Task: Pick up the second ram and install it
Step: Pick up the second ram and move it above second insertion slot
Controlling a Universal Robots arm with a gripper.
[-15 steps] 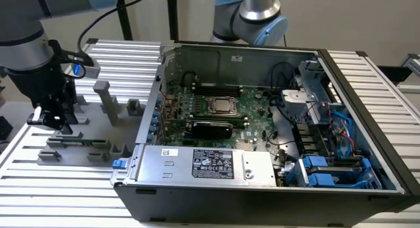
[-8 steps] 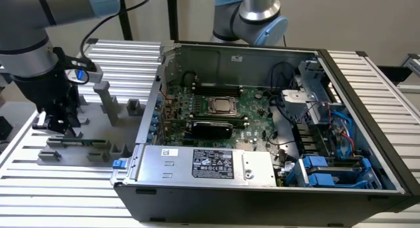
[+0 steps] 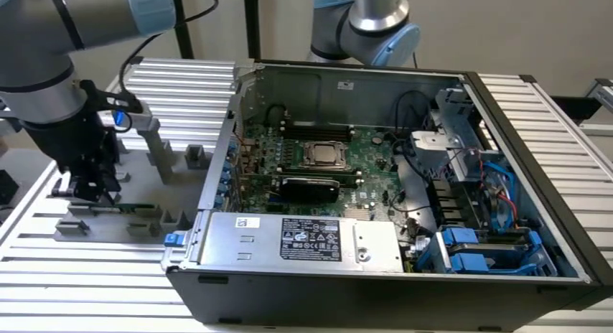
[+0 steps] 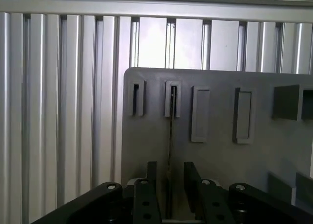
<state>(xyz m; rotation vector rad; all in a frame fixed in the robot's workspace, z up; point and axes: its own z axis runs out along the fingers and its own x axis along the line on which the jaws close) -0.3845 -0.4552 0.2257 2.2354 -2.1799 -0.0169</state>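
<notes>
Pickup stage. Gripper (image 4: 170, 171), jaws apart, straddles second ram (image 4: 171, 128) standing in grey fixture (image 4: 220, 155); nothing gripped. Closing needs even, centred squeeze.

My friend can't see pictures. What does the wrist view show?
The end effector hangs with its dark fingers on either side of the second ram, a thin strip seen edge-on. The ram stands in a grey fixture on a ribbed metal table.

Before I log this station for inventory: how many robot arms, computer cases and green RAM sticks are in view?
Robot arms: 2
Computer cases: 1
Green RAM sticks: 2
Total: 5
</notes>
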